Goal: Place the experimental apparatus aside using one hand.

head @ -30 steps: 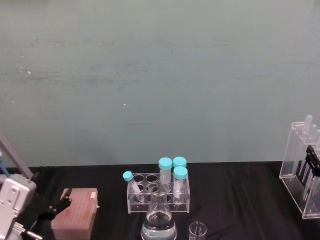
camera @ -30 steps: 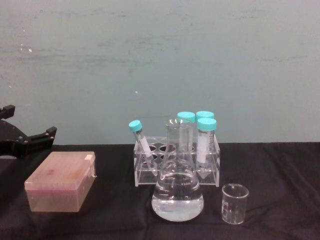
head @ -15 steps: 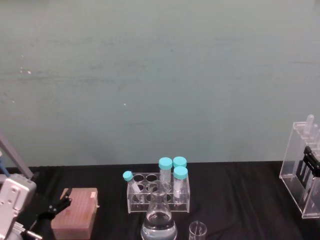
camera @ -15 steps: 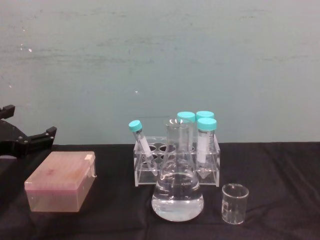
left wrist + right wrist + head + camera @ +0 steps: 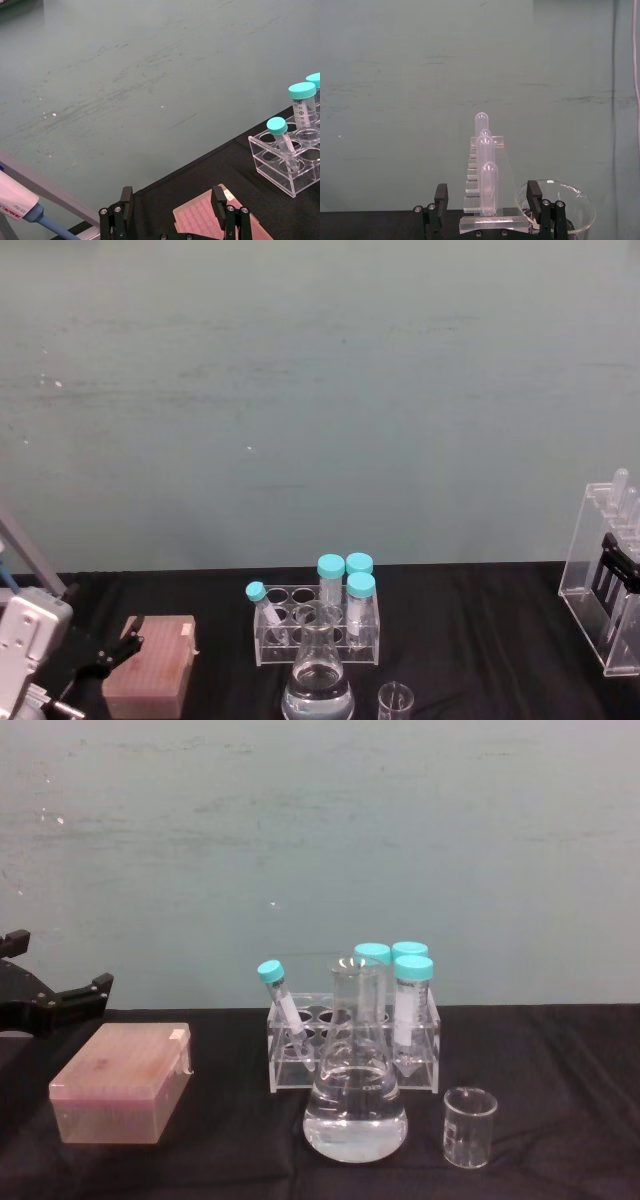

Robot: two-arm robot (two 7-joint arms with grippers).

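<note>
I am working with my right gripper [image 5: 487,192], fingers spread wide and clasping nothing. I am bracketing the tall acrylic rack [image 5: 598,590], which is standing far to the right on the table, straight ahead between my jaws and apart from both. Its test tubes [image 5: 482,125] are pointing upright, so I judge the squeeze should come across the row (not along it). The flask [image 5: 355,1110] and beaker [image 5: 469,1125] are waiting mid-table, well to the rack's left. My left gripper [image 5: 172,195] is idling, spread wide, near the pink box [image 5: 120,1080].
</note>
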